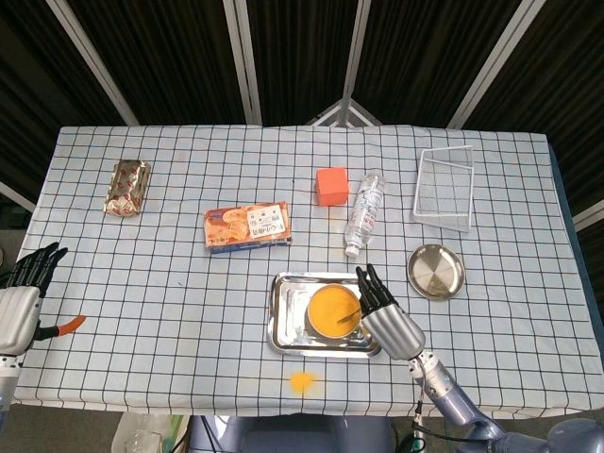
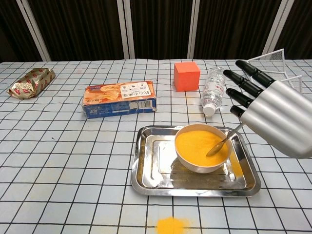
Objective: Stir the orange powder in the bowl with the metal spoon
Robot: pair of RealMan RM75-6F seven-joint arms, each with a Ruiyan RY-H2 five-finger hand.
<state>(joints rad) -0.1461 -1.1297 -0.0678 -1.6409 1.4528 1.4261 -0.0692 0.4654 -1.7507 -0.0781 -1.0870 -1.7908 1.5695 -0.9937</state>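
Right hand (image 2: 275, 117) gripping metal spoon (image 2: 222, 142), spoon tip dipped in orange powder (image 2: 200, 145) inside bowl (image 2: 195, 165) on steel tray (image 2: 146, 170); left hand (image 1: 19, 297) far left of tray, fingers extended, holding nothing.

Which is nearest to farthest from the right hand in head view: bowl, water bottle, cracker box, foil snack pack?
From the right hand:
1. Bowl, just left, on the tray.
2. Water bottle, straight behind.
3. Cracker box, back left.
4. Foil snack pack, far left.
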